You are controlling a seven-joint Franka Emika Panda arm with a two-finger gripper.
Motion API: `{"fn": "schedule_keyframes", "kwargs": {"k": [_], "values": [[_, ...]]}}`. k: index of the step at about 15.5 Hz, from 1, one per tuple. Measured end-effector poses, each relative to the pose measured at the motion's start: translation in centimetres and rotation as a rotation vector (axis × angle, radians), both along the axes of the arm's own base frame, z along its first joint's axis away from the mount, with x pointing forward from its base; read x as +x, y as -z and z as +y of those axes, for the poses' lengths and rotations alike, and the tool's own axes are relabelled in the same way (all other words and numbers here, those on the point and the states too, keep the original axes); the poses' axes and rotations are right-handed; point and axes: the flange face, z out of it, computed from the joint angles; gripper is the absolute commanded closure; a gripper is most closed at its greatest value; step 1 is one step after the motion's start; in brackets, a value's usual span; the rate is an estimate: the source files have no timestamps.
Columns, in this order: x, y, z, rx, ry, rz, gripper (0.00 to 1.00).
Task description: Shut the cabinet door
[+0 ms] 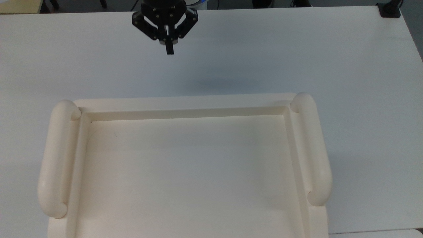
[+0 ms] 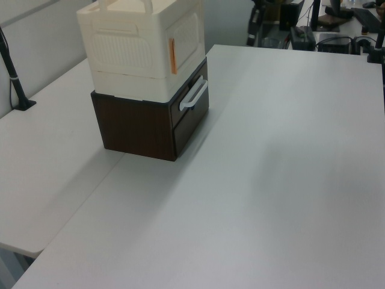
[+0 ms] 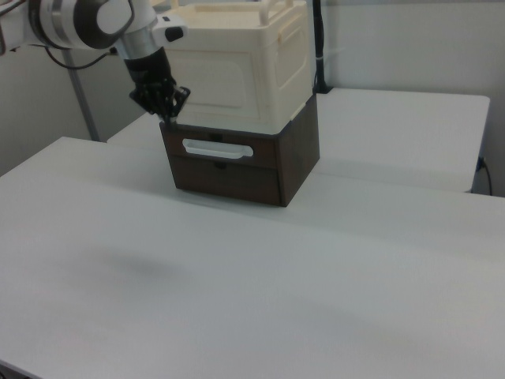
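The cream-white cabinet (image 3: 272,63) stands on a dark brown drawer unit (image 3: 245,170). Its top is a recessed tray (image 1: 185,100) between two thick tube handles. The cabinet door (image 2: 187,37) lies flat against the cabinet's front, with a copper-coloured handle (image 2: 172,56) at its edge. The door (image 3: 211,88) also looks flush in the right view. My gripper (image 1: 169,50) hangs over the table well clear of the cabinet front, toward the top view's top. It is shut with nothing between its fingers. In the right view the gripper (image 3: 168,118) sits just left of the cabinet's front face.
The brown drawer unit has a white bar handle (image 2: 194,96). White table (image 1: 330,59) spreads wide around the cabinet. A black post (image 2: 15,78) stands at the left view's left edge, and desks with equipment (image 2: 337,24) lie beyond the table.
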Motion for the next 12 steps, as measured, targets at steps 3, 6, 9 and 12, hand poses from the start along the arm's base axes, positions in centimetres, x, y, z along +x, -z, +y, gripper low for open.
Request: {"fn": "schedule_keyframes", "kwargs": {"k": [3,6,9,12], "values": [[-1.8,0.2,0.1,-0.014,-0.010,0.089,1.00],[-2.5,0.6,-1.0,-0.010,0.006,0.131,0.93],[-3.3,1.0,-2.7,-0.017,0.031,0.149,0.28],[-3.7,1.2,-2.8,-0.023,0.070,0.154,0.00]]}}
